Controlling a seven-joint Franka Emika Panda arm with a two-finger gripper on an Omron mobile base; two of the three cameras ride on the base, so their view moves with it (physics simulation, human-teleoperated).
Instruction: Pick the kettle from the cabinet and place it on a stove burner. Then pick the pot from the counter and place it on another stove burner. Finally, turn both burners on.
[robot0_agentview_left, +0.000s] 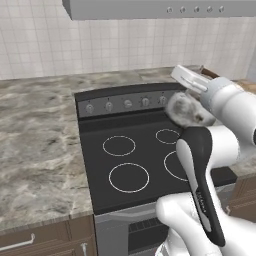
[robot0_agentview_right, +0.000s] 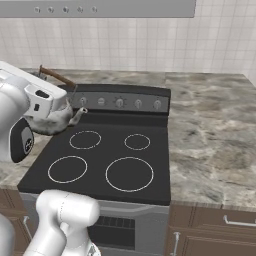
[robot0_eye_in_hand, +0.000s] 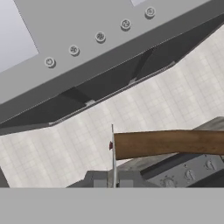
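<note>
The small silvery kettle (robot0_agentview_left: 186, 111) hangs in the air over the black stove (robot0_agentview_left: 100, 170), hard against my white hand. From the right base its body (robot0_agentview_right: 56, 122) shows with the short spout (robot0_agentview_right: 80, 114) pointing at the stove and the brown handle (robot0_agentview_right: 56, 77) arching above. My gripper (robot0_eye_in_hand: 113, 181) is shut on the thin metal strut at the end of the kettle's brown handle (robot0_eye_in_hand: 170, 142), which crosses the hand view just above the fingertips. Four white-ringed burners (robot0_agentview_left: 129, 177) lie bare below. The pot is out of view.
Mottled stone counter (robot0_agentview_left: 40, 140) flanks the stove on both sides (robot0_agentview_right: 215, 130). A row of knobs (robot0_agentview_left: 127, 103) lines the stove's back panel. A grey range hood (robot0_agentview_left: 160, 7) hangs overhead. Brown drawers (robot0_agentview_right: 225, 222) sit under the counter.
</note>
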